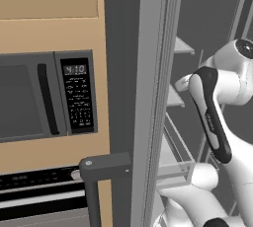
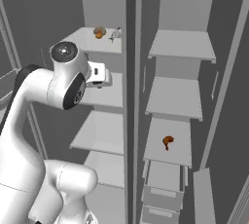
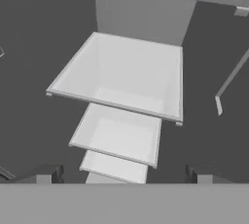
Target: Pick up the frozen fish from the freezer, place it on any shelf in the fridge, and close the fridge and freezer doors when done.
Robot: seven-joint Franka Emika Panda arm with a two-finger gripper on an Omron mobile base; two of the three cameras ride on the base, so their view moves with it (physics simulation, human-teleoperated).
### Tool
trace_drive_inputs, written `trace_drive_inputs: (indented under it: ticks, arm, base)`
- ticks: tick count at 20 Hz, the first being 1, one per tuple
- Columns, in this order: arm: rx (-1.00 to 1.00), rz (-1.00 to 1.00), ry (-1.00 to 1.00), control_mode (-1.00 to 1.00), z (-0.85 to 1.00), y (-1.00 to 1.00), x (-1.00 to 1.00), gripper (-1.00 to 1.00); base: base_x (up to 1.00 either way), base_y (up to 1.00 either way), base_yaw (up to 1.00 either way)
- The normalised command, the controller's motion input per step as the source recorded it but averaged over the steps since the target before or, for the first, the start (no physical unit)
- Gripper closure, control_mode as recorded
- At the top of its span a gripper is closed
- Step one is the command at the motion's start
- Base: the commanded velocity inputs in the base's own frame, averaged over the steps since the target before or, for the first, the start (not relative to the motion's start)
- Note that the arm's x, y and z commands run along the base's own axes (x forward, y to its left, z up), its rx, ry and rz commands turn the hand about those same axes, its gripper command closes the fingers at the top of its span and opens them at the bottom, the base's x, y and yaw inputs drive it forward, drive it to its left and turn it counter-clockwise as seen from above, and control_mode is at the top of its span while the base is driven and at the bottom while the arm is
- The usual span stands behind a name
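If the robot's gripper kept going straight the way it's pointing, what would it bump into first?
Probably the pale grey freezer shelf straight ahead of the open gripper. Nothing seems to stand between them, though the depth is hard to judge.

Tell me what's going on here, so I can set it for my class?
A white robot arm reaches into the open freezer, its gripper open and holding nothing, facing bare shelves. The small silvery frozen fish lies on the freezer's top shelf beside an orange lump. The fridge next to it also stands open, another orange-brown item on one shelf.
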Motion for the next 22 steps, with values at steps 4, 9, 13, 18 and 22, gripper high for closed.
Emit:
trace_drive_inputs:
  ticks: [4, 9, 13, 18, 22]
  arm:
    - [0.00, 0.00, 0.00, -1.00, 0.00, 0.00, -0.04, -1.00]
    - [0.00, 0.00, 0.00, 1.00, 0.00, -0.01, -0.06, -1.00]
    - [0.00, 0.00, 0.00, 1.00, 0.00, 0.00, 0.00, -1.00]
    - [0.00, 0.00, 0.00, 1.00, 0.00, 0.00, 0.00, -1.00]
    - [0.00, 0.00, 0.00, 1.00, 0.00, 0.00, 0.00, -1.00]
  base:
    - [0.00, 0.00, 0.00]
    - [-0.50, -0.17, -0.01]
    - [-0.44, -0.39, -0.05]
    - [-0.01, -0.55, -0.01]
    - [-0.12, -0.26, 0.00]
